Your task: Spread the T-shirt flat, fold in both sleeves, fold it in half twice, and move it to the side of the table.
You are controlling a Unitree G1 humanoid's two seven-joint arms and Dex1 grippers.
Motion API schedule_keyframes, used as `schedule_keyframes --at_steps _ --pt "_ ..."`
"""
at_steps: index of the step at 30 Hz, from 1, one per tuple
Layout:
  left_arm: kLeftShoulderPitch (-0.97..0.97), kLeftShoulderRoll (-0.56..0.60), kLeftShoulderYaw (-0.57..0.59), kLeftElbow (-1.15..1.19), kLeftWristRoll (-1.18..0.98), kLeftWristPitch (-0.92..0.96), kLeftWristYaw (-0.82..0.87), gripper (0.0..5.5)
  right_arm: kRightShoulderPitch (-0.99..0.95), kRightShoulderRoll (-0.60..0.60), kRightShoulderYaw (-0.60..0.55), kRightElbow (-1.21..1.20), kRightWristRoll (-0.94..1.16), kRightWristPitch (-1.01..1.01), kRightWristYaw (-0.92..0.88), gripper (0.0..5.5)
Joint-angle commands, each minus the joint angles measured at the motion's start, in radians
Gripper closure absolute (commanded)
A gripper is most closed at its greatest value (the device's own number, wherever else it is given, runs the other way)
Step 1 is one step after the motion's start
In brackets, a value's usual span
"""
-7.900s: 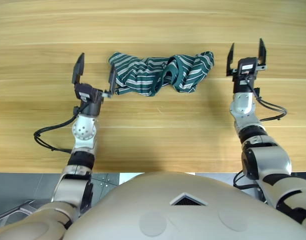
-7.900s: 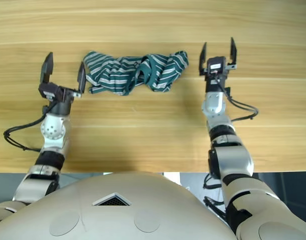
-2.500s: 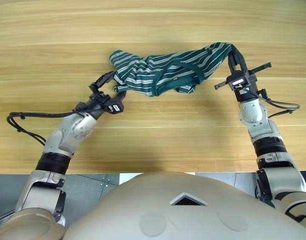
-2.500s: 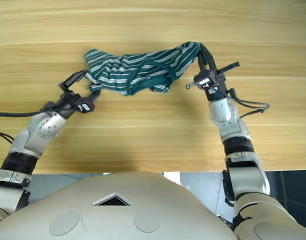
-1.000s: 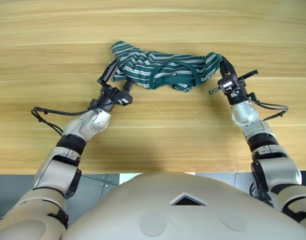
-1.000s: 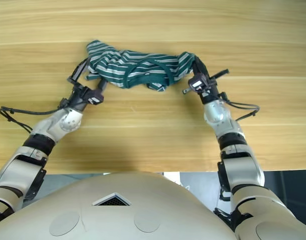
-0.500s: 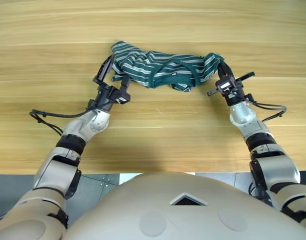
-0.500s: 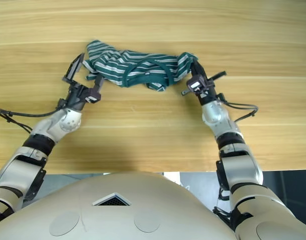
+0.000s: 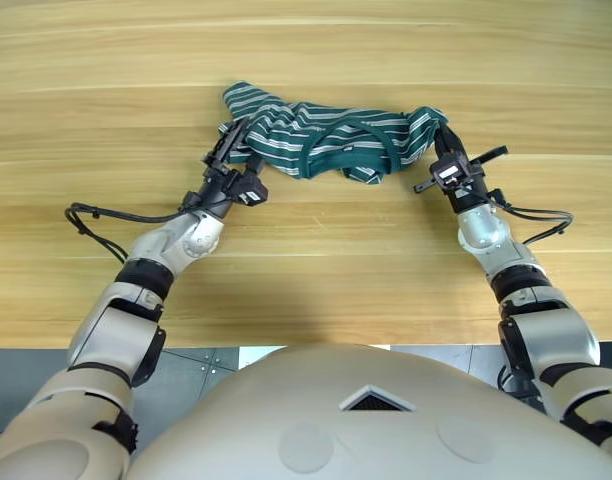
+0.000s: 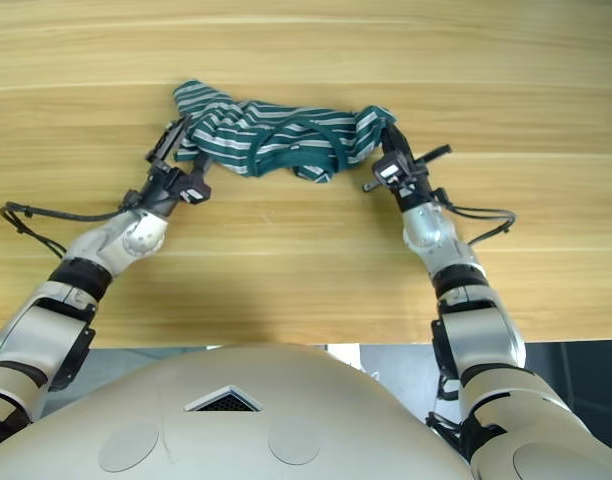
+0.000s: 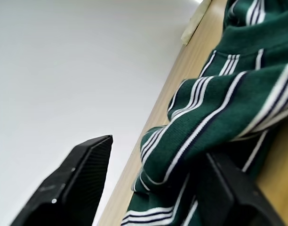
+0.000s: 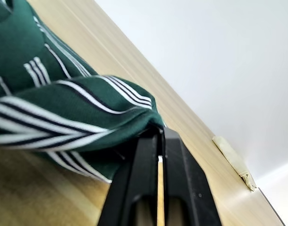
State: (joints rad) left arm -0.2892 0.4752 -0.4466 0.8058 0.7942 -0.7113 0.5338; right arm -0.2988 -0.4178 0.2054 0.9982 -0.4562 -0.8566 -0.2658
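Light brown wood with long lines in it makes up the surface (image 9: 306,50), which runs from side to side across both eye views. Past its near edge you can see a bit of dark grey floor (image 9: 201,358). The wrist views show a plain white wall (image 11: 64,70) behind the far edge of the surface.

A green T-shirt (image 9: 316,140) with thin white stripes lies in a crumpled bunch on the surface, between the two arms. It is not flat.

The left arm comes in from the near left and bends toward the left end of the T-shirt. The left claw (image 9: 238,158) sits low, right at that end. It is partly open. In the left wrist view, one of its black fingers (image 11: 80,181) is off to the side with nothing on it, and the striped cloth lies against the other.

The right arm comes in from the near right and points up toward the right end of the T-shirt. The right claw (image 9: 441,140) is closed tight on the cloth there. In the right wrist view its two black fingers (image 12: 139,188) press together with a fold of T-shirt pinched at the tips.

A black cable (image 9: 96,215) loops beside the left arm.
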Motion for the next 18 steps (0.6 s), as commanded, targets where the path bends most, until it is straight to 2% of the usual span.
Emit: schedule_keyframes --at_steps 1,5,10,18 --pt "0.021 -0.008 -0.018 0.045 -0.006 0.031 -0.035 3.21 -0.027 0.003 0.007 0.015 -0.012 -0.002 -0.016 5.5" --pt "0.029 -0.005 -0.013 0.043 -0.021 0.027 -0.018 3.65 -0.034 0.006 0.01 0.023 -0.013 -0.002 -0.016 5.5" --pt "0.042 -0.006 -0.007 0.028 -0.028 0.003 0.04 4.58 -0.052 0.007 0.013 0.038 -0.015 0.0 -0.015 5.5" --pt "0.044 0.002 -0.023 0.055 -0.061 0.011 -0.06 5.49 -0.068 0.008 0.021 0.023 -0.015 -0.005 -0.008 5.5"
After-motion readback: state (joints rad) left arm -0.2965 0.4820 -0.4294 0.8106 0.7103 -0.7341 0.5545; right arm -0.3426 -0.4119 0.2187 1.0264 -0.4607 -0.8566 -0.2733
